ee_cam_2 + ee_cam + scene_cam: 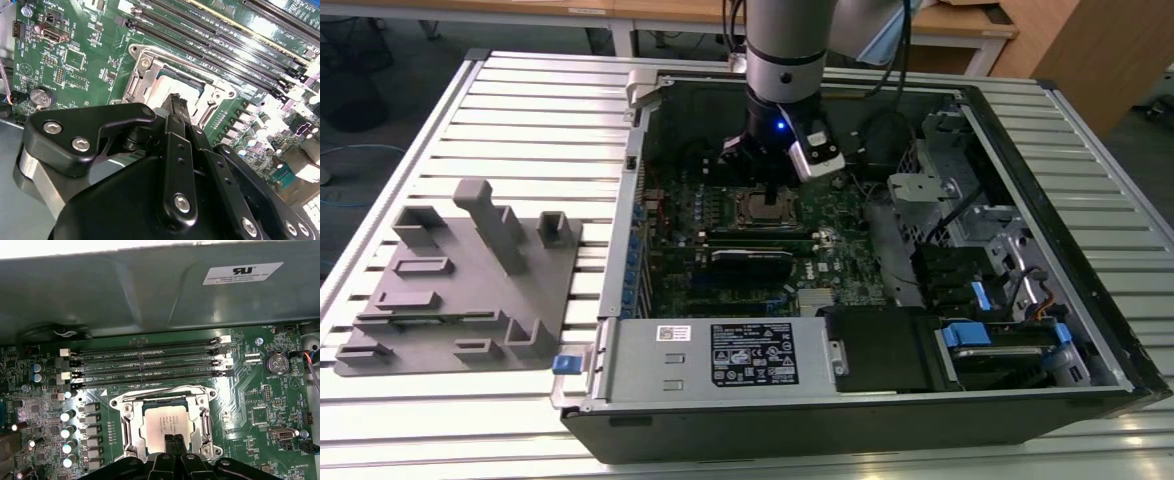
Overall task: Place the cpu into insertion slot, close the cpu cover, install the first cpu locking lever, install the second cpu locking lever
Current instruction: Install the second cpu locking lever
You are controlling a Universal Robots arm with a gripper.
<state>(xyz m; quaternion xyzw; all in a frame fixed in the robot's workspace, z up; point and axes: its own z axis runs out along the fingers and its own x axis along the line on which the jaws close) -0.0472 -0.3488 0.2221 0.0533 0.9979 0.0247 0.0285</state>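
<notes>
The cpu (161,421), a flat silver-grey square, lies in the insertion slot (765,207) on the green motherboard inside the open computer case. The cpu cover (128,421), a silvery frame, lies flat around the cpu, whose top shows through the cut-out. In the second wrist view the cpu (162,88) and the cpu cover (145,64) sit just beyond the black fingers. My gripper (175,439) is shut, its two tips pressed together with nothing between them. It hovers at the edge of the chip (176,100), and whether it touches I cannot tell. The arm reaches straight down over the socket, gripper (775,186) low.
Long black memory slots (150,362) run beside the socket, with the case's grey metal wall (150,290) beyond them. Capacitors (67,416) and a coin battery (276,362) flank the socket. A grey fixture block (460,280) stands on the slatted table at the exterior view's left.
</notes>
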